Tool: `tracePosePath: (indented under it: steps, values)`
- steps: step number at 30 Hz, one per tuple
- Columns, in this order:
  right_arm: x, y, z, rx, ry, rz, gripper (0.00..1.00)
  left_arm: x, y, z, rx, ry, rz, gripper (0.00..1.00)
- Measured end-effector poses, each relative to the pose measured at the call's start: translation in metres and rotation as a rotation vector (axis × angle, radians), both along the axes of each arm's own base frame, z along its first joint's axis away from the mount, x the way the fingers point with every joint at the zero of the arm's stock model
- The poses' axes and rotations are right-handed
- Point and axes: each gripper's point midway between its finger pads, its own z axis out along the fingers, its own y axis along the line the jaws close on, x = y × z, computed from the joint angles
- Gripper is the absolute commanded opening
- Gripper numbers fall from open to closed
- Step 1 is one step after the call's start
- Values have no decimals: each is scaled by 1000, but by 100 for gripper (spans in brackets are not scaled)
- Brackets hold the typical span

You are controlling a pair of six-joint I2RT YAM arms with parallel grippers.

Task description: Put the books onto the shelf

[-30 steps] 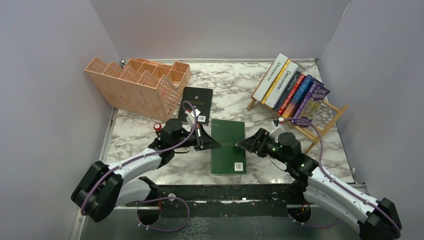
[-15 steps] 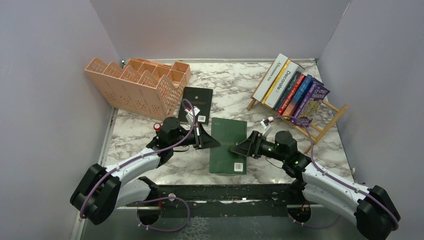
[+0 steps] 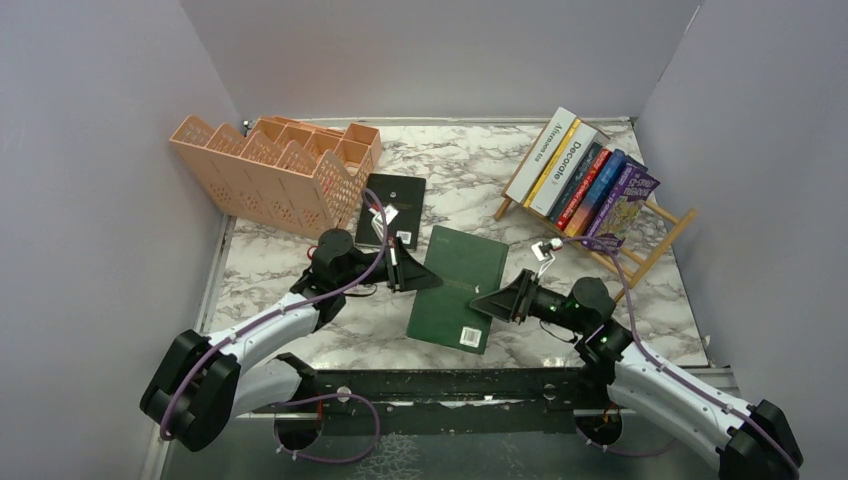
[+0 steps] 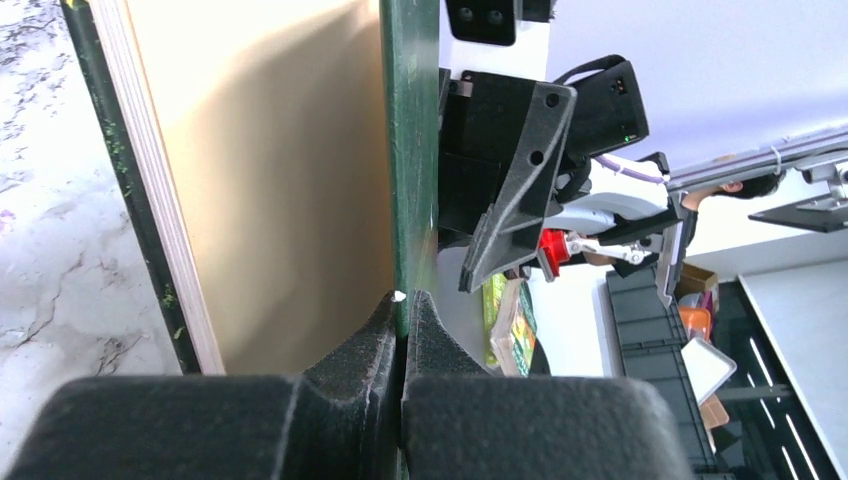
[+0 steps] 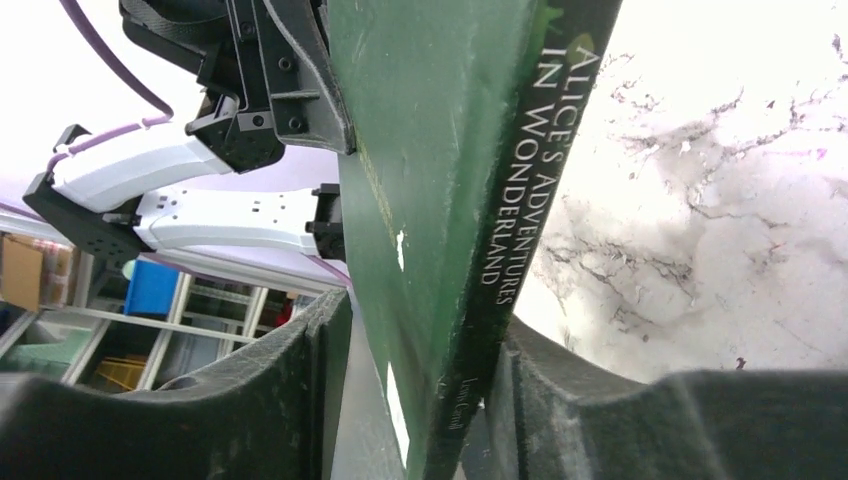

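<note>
Currently: green book (image 3: 458,288) is held up above mid-table (image 3: 300,270), long axis running 1 to 7 o'clock. Your left hand (image 3: 422,279) is pinching its 9 o'clock cover edge; your right hand (image 3: 484,298) is straddling the spine, spread. Shelf (image 3: 662,236) is sitting at 1 o'clock, nearer your right arm.

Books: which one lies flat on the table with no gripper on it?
The black book, beside the peach organizer. The dark green book is pinched by the left gripper; the other books stand in the wooden rack.
</note>
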Motion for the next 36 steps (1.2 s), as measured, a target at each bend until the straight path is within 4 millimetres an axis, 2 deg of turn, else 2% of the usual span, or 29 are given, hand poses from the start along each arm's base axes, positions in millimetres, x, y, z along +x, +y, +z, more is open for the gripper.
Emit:
tracePosePath:
  steps: [6,10,13,16,19,21,25,29,33,36]
  values:
    - [2,-2,3,14,3,-26,19,-2,0,8,-20,-23,-21,2]
    - [4,-2,10,16,-17,-28,1,3,3,7,-17,-18,-10,24]
    - [10,-2,20,-27,-52,-48,1,9,7,8,-20,-18,14,48]
    - [20,-5,27,-104,-83,-88,1,18,15,9,-20,-15,51,65]
    - [33,-13,39,-174,-126,-158,1,28,26,9,-10,-16,99,75]
    - [43,-21,57,-214,-171,-217,1,30,30,6,4,-15,113,77]
    - [61,-44,93,-294,-248,-363,1,29,35,-1,59,-30,136,79]
    - [74,-77,124,-391,-307,-528,1,43,42,-8,172,-57,197,80]
    - [85,-118,155,-480,-365,-722,1,51,51,-14,273,-91,242,80]
    - [90,-150,171,-548,-387,-866,1,51,59,-22,339,-104,258,80]
